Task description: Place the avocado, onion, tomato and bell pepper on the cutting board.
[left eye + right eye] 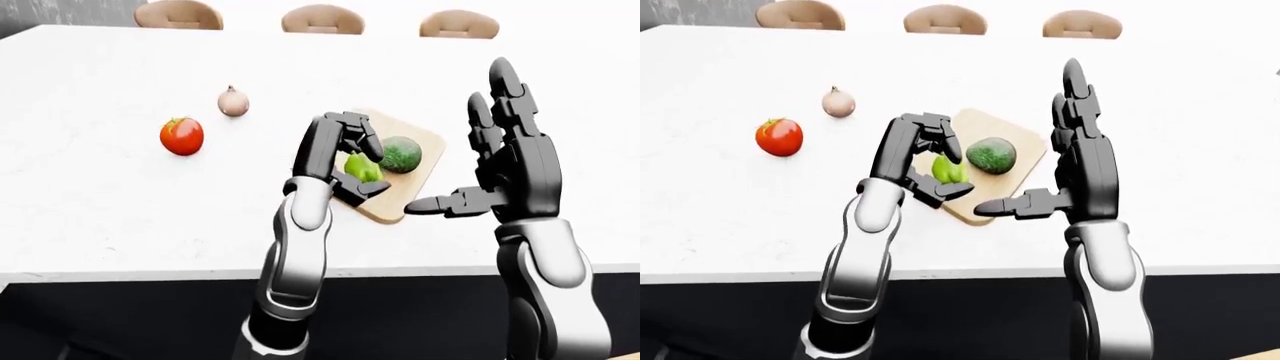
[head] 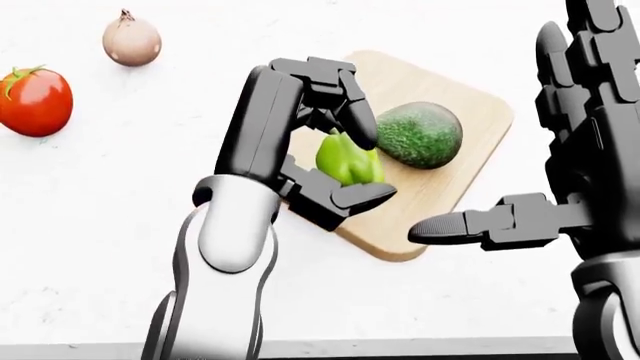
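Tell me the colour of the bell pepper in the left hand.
Bright yellow-green; the bell pepper shows best in the head view, gripped by the left hand.

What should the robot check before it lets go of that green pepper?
1. Pepper held in left hand: ok, fingers close round it.
2. Pepper over the board: ok in head view.
3. Pepper resting on the board: cannot tell, fingers hide its base.
4. Room beside the avocado: not ok, pepper sits right against it.
5. Right hand out of the way: ok, open, at the board's right edge.
6. Tomato and onion still to fetch: not ok, both off the board.
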